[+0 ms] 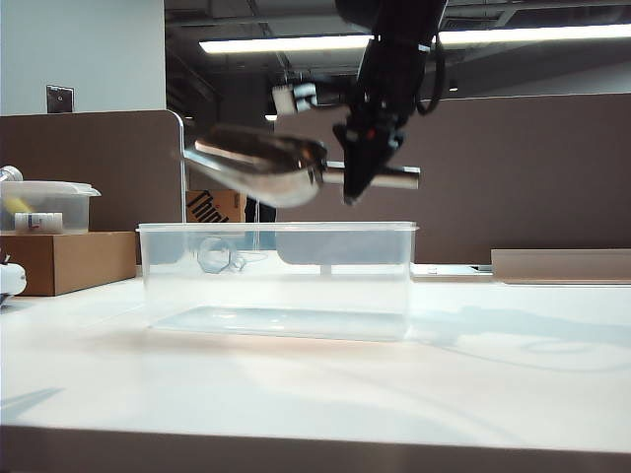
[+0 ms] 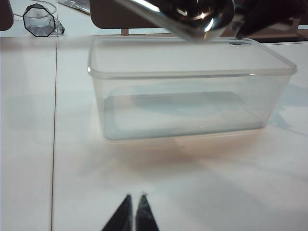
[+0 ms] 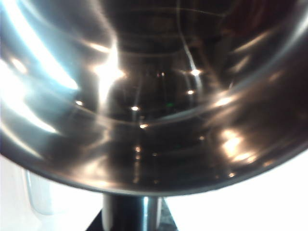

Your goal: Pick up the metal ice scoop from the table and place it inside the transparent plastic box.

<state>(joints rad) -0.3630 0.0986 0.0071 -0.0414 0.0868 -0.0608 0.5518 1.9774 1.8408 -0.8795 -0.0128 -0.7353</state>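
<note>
A: Metal ice scoop [image 1: 266, 168] hangs in the air above the transparent plastic box [image 1: 276, 281], its handle clamped by the right gripper [image 1: 360, 172].

B: The right wrist view gives mostly the scoop's shiny trough [image 3: 154, 96], with the handle at the bottom and part of the box at lower left.

A: The left wrist view shows the box rim [image 2: 192, 73] all round and its bare bottom, with the scoop's underside [image 2: 192, 19] over the far edge.

B: The left gripper [image 2: 134, 214] sits low over the white counter [image 2: 192, 192], fingers pressed together, well short of the box's near wall.
</note>
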